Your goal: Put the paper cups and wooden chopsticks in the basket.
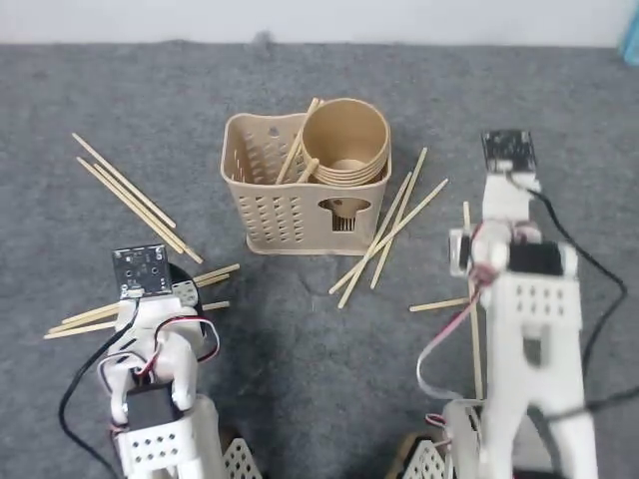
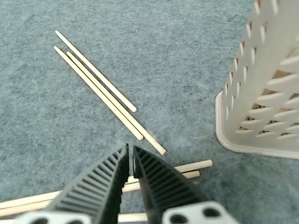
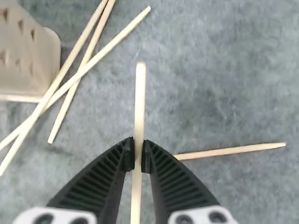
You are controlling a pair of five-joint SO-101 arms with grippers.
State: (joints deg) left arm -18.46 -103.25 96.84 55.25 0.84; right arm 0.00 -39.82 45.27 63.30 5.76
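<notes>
Right tool (image 3: 137,149) clamps a chopstick (image 3: 139,93) well off the basket (image 3: 28,56) — left tool (image 2: 130,154) closed.

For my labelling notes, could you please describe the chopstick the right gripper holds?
Find the beige basket mid-table, then the arm to its right. One wooden chopstick runs lengthwise under that arm; unlike the loose ones nearby, the right gripper pinches it.

Grey, perhaps felt-covered table (image 1: 300,384), a beige basket (image 1: 275,215) upright on it, loose wooden chopsticks (image 1: 125,182) on both sides.
</notes>
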